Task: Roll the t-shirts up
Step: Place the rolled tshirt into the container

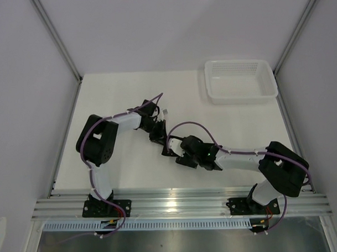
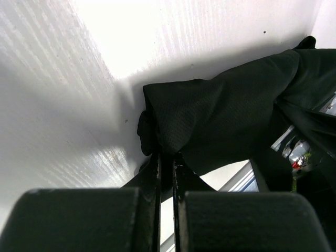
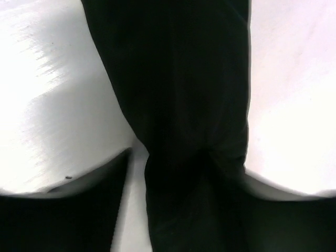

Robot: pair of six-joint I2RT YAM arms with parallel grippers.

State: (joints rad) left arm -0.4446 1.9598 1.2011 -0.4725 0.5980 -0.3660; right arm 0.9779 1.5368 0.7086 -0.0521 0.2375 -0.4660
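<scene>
White tabletop [image 1: 123,100] carries a black t-shirt [image 2: 226,115] bunched between both arms; left gripper [image 2: 167,160] pinches its hem, right gripper [image 3: 178,173] has fabric between its open jaws.

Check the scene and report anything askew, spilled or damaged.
Nothing stands out. The black t-shirt is bunched into a compact roll between the left tool and the right tool, only the left closed on its fabric. The white basket sits upright at the table's far right, apparently empty.
</scene>
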